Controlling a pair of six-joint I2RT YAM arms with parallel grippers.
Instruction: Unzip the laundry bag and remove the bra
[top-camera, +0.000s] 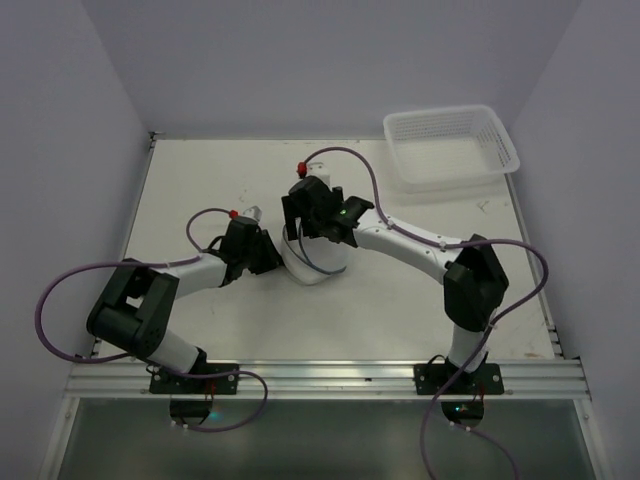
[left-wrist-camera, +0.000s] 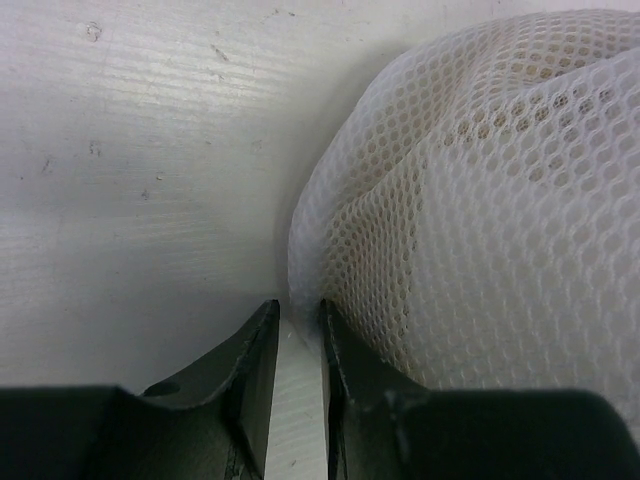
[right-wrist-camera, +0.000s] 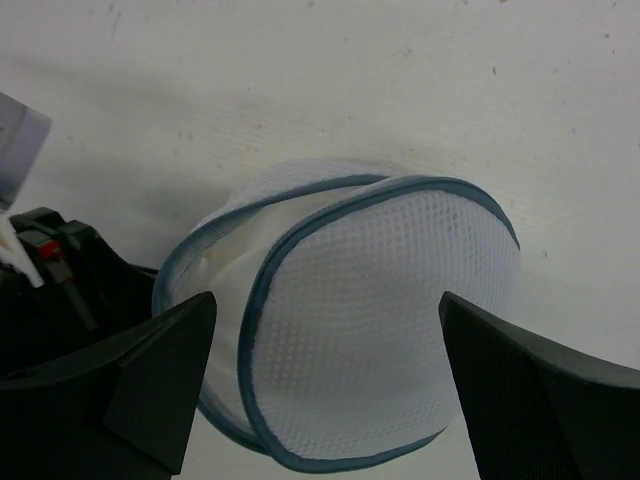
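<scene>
Right tool (right-wrist-camera: 325, 305) agape over laundry bag (right-wrist-camera: 385, 330)

From where I stand, the laundry bag (top-camera: 322, 268) is boxed in. The left gripper (left-wrist-camera: 297, 315) presses at its left edge, jaws nearly together against the mesh. The right gripper (right-wrist-camera: 325, 300) hangs over it with jaws spread wide to either side, blocking the way down from above. The right arm (top-camera: 410, 240) bars its right flank. In front of the bag the tabletop (top-camera: 350, 320) lies bare between both arms. Behind it and well to the right, a white basket (top-camera: 450, 150) fills the corner.
</scene>
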